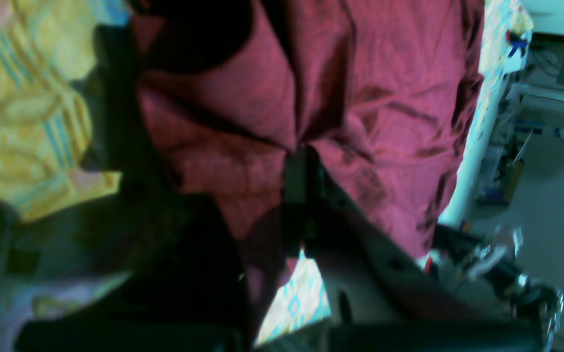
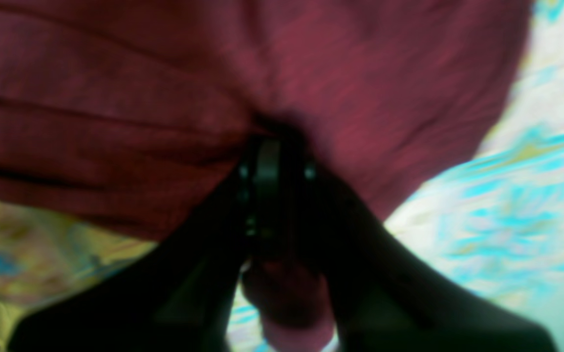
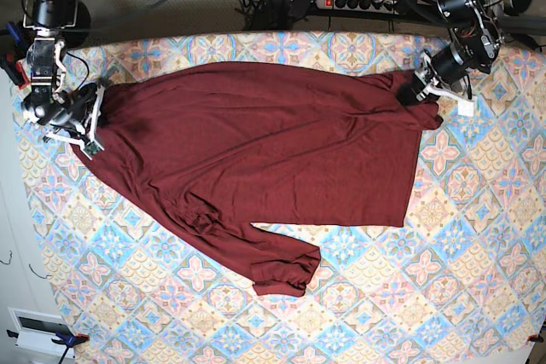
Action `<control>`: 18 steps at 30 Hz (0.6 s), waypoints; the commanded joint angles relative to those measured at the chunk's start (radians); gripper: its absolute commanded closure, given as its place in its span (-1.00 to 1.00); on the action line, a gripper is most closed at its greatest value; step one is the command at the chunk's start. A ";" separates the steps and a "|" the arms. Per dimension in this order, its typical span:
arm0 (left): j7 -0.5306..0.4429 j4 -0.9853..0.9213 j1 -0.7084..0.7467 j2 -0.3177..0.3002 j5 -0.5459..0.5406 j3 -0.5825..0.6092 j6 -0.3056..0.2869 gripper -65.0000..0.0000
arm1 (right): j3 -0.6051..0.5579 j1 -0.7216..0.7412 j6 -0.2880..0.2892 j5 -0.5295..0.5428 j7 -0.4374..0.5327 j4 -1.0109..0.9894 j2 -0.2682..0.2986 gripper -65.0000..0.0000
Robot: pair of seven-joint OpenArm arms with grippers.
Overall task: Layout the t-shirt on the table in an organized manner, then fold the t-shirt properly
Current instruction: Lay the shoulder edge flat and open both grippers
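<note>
The left gripper (image 3: 420, 95) is clamped on a pinch of the t-shirt (image 3: 264, 151) at its far corner on the base view's right, and its wrist view shows dark cloth bunched between the closed jaws with folds radiating from that point. The right gripper (image 3: 92, 121) is likewise closed on cloth at the opposite end, on the base view's left, where the fabric gathers into ridges around the jaws. Between the 2 grips the t-shirt's body lies spread across the far half of the table (image 3: 444, 279), mostly flat, with light wrinkles. 1 long sleeve (image 3: 247, 253) trails toward the near side, crumpled at its elbow and rolled at the cuff; the other sleeve cannot be made out. Judging from this, the laying-out stage looks well along but unfinished: the body is stretched, yet the sleeve needs straightening and the corners are bunched. No fold appears to have been made, so all the folding remains.
</note>
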 commanded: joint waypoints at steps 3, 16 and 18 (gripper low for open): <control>-0.005 0.015 -0.006 -0.014 -0.022 -0.008 -0.006 1.00 | 0.049 -0.006 -0.004 -0.070 -0.018 0.004 0.023 0.85; -0.004 0.015 -0.004 -0.016 -0.024 -0.008 -0.006 1.00 | 0.246 -0.070 -0.004 -0.020 -0.021 0.087 0.021 0.85; -0.004 0.015 -0.004 -0.016 -0.024 -0.008 -0.006 1.00 | 0.306 -0.098 -0.004 0.024 -0.023 0.122 0.021 0.85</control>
